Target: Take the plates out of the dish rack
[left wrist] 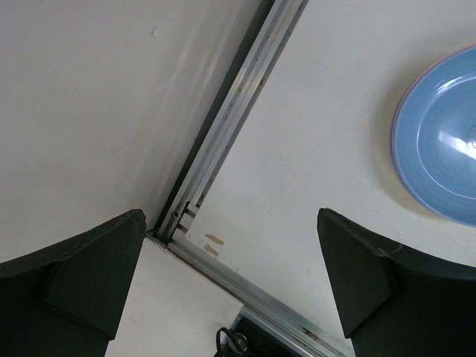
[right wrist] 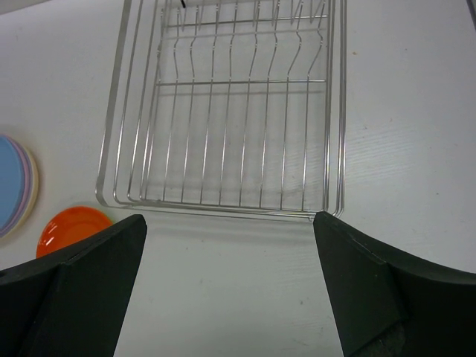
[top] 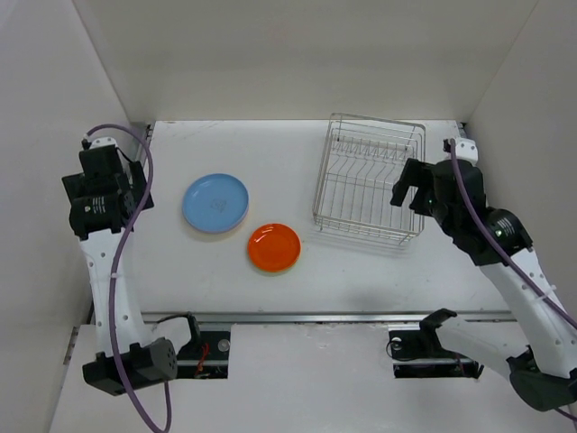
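While the right claw (right wrist: 229, 238) hangs with its jaws spread wide above the worktop (top: 297, 153), the dish rack (top: 370, 185) lies just beyond it. The rack fills the upper centre of the right wrist view, its near rim spanning the gap between the jaws. From above, that claw sits at the rack's right edge, right of frame centre. A light blue plate (top: 215, 202) tops a small stack left of centre, with pink and pale rims showing beneath it. The orange plate (top: 274, 247) lies flat just to its lower right, just left of the rack. The left claw (left wrist: 230, 238), also wide, hovers at the worktop's left edge over a metal rail (left wrist: 238, 126), with the blue plate at its upper right.
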You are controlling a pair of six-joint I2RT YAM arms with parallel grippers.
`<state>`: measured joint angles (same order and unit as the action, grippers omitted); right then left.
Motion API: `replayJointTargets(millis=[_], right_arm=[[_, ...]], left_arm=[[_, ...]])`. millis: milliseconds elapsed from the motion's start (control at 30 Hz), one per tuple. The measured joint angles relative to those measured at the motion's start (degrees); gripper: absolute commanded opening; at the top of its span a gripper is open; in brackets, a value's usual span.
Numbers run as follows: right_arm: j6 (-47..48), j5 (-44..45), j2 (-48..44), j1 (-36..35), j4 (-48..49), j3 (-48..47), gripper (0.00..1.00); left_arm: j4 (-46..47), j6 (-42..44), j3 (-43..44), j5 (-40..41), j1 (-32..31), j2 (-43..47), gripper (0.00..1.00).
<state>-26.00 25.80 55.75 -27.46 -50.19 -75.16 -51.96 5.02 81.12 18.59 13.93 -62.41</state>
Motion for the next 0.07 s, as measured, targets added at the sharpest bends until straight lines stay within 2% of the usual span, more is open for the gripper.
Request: replayJointTargets(millis=[67], right_arm=[[0.0,-0.74,-0.92,0.0,-0.13,0.52,1.0]], left_arm=[[-0.24,-0.15,-0.04,-0.13,0.0,0.15,1.0]])
